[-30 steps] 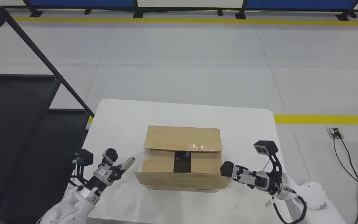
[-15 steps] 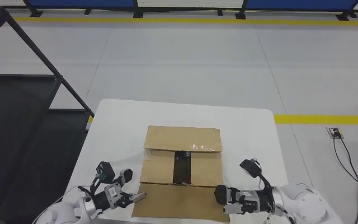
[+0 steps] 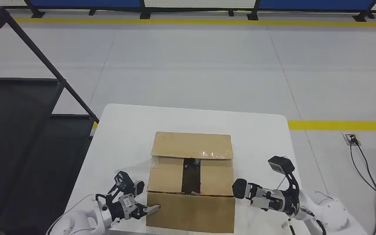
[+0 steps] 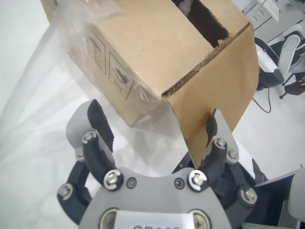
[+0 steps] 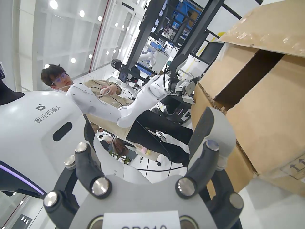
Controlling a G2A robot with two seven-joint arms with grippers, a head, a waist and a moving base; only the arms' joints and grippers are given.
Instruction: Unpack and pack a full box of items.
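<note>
box: a brown cardboard box (image 3: pixel 191 176) stands on the middle of the white table (image 3: pixel 117 129).
top of the box: the far flap (image 3: pixel 192 144) is thrown back. two inner flaps lie flat, with a dark slit (image 3: pixel 191 173) between them.
near flap (image 3: pixel 191 212): folded out from the box's top edge, slanting down on the robot's side, its cut corrugated edge bare.
left gripper (image 4: pixel 155 125): at the near flap's left corner, jaws spread wide. the flap's corner sits between them, touching one finger (image 4: pixel 212 129), while the other finger (image 4: pixel 100 120) is well apart from it. nothing is clamped.
right gripper (image 3: pixel 238 189): just beside the box's right wall, at the near corner. its fingers are spread, one finger (image 5: pixel 209 129) lies against the cardboard edge, and nothing is held.
room: bare table top lies left, right and beyond the box. a black frame (image 3: pixel 53 76) stands well left of the box.
marks: two black-outlined square handling symbols (image 4: pixel 108 66) are on the box's left wall, one of them an umbrella. small upward arrows (image 5: pixel 295 165) are on its right wall.
tape: clear tape (image 4: pixel 83 8), wrinkled and partly lifted, on the box's left edge.
</note>
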